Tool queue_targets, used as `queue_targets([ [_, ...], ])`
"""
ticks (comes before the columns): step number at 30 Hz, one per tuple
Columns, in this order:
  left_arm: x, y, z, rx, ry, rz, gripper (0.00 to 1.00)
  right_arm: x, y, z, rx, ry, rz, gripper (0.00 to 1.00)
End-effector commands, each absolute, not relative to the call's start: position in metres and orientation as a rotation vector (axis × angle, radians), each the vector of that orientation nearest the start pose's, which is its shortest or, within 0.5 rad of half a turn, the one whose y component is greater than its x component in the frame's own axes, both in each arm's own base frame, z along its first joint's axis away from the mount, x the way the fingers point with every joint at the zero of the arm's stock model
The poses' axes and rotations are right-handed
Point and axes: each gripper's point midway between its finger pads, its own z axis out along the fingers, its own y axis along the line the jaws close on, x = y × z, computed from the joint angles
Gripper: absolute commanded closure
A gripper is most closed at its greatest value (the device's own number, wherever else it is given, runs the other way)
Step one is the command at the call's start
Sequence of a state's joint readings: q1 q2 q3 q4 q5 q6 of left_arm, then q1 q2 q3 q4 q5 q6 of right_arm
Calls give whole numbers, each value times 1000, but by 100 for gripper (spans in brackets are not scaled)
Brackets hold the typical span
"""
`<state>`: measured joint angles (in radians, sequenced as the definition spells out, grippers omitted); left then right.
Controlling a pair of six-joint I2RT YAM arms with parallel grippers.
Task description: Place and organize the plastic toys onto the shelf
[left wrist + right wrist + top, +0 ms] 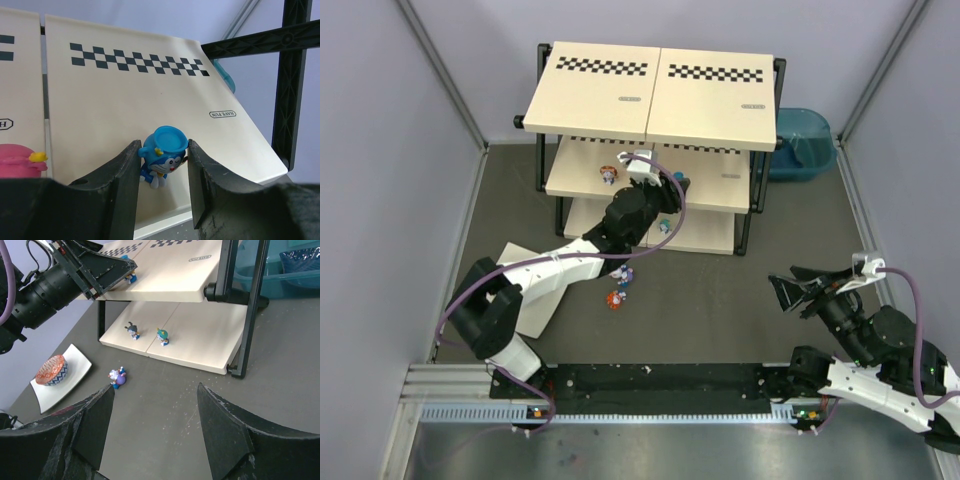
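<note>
The shelf point(650, 90) stands at the back, cream boards on a black frame. My left gripper point(672, 186) reaches over its middle board point(125, 100) and is shut on a tilted blue toy point(162, 157) with a round blue hat. A pink toy point(20, 160) stands on that board. Two toys point(132, 331) point(162, 336) stand on the bottom board. A purple-headed toy point(118, 377) and an orange one point(616, 299) lie on the table. My right gripper point(155, 390) hovers open at the right point(782, 285), holding nothing.
A blue plastic tub point(805, 140) sits behind the shelf's right end. A white plate point(75, 371) with a red-and-blue bowl point(51, 369) lies on the table left of the shelf, partly under my left arm. Grey walls close in both sides.
</note>
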<state>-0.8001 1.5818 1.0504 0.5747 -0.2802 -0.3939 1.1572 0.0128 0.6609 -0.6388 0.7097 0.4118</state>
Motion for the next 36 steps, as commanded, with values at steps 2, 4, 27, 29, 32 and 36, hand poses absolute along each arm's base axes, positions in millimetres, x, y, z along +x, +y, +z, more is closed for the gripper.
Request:
queue_targets([
  [2, 380, -345, 283, 90, 1543, -758, 87, 144, 74, 282, -5, 1564, 703, 31],
  [4, 380, -345, 283, 89, 1545, -756, 85, 144, 75, 282, -6, 1564, 704, 31],
  [27, 379, -342, 289, 74, 1536, -764, 68, 143, 77, 282, -17, 1565, 710, 29],
  [29, 379, -341, 288, 68, 1536, -763, 67, 143, 77, 282, -16, 1565, 711, 29],
  [32, 379, -341, 290, 62, 1534, -767, 66, 143, 77, 281, -18, 1566, 709, 29],
  [36, 379, -339, 290, 58, 1532, -764, 63, 144, 76, 282, -16, 1565, 709, 29],
])
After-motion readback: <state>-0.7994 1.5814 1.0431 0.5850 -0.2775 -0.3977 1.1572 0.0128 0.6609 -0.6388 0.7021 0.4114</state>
